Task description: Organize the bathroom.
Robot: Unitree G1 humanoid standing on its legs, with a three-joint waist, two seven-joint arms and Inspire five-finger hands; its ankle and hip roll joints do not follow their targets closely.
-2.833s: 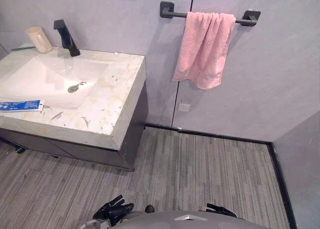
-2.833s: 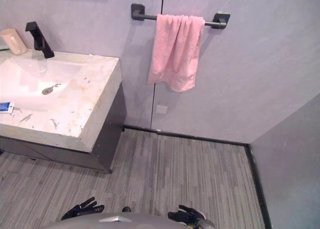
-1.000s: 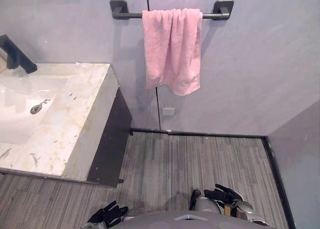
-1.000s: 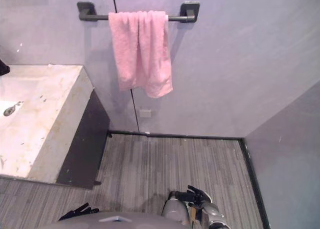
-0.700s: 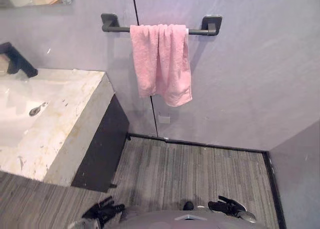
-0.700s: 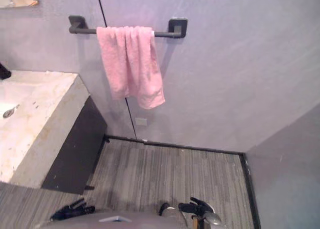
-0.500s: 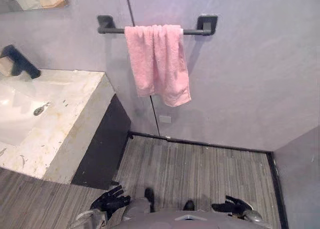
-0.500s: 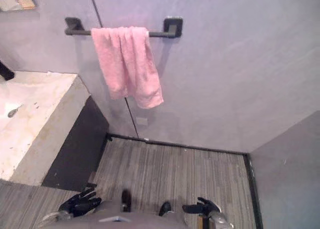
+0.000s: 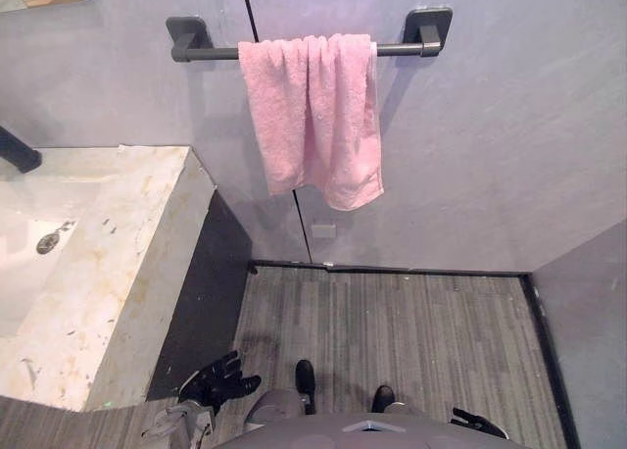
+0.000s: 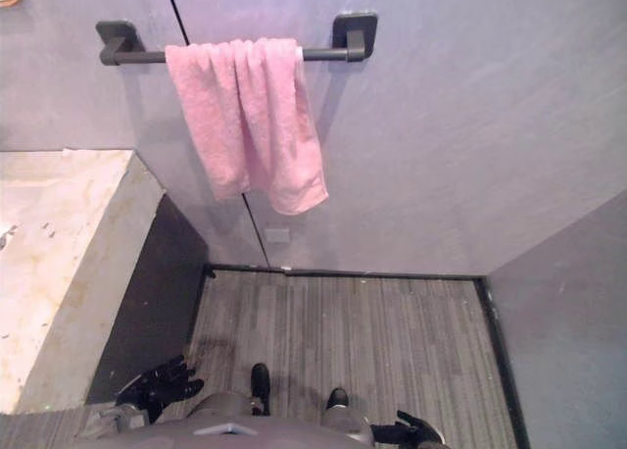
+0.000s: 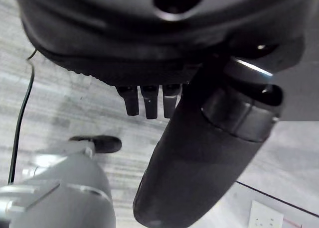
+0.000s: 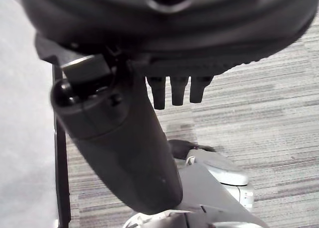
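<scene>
Camera swung to the right since 2.8 s ago: cup, toothpaste tube and most of the tap gone from frame, towel now centred; a turn of the head or body, not a move of the things. Judged: attention passed from the counter to the towel as the next item to tidy. At 9 o'clock, stone counter (image 9: 118,263) with sunken basin (image 9: 24,258), drain visible, tip of the black tap (image 9: 18,153) at the edge; dark cabinet (image 9: 201,302) beneath. At 7 o'clock, left hand (image 9: 217,380) low beside the cabinet, raised slightly from 1.0 s ago, fingers relaxed and spread, holding nothing; own wrist view shows fingers straight, thumb out, floor beyond. At 12 o'clock, pink towel (image 9: 313,116) draped over the dark wall rail (image 9: 201,49), bunched toward the middle, hanging unevenly, lower right corner longest; untouched, well apart from both hands. Small white wall plate (image 9: 323,230) under the towel at the panel seam. At 5 o'clock, right hand (image 10: 411,431) at the frame edge, lower than 0.5 s ago, fingers loose, empty. Striped grey floor (image 9: 411,322) between robot and wall; nothing seen blocking the approach. Counter corner close on the left: likely a snag for the left arm on lifting.
</scene>
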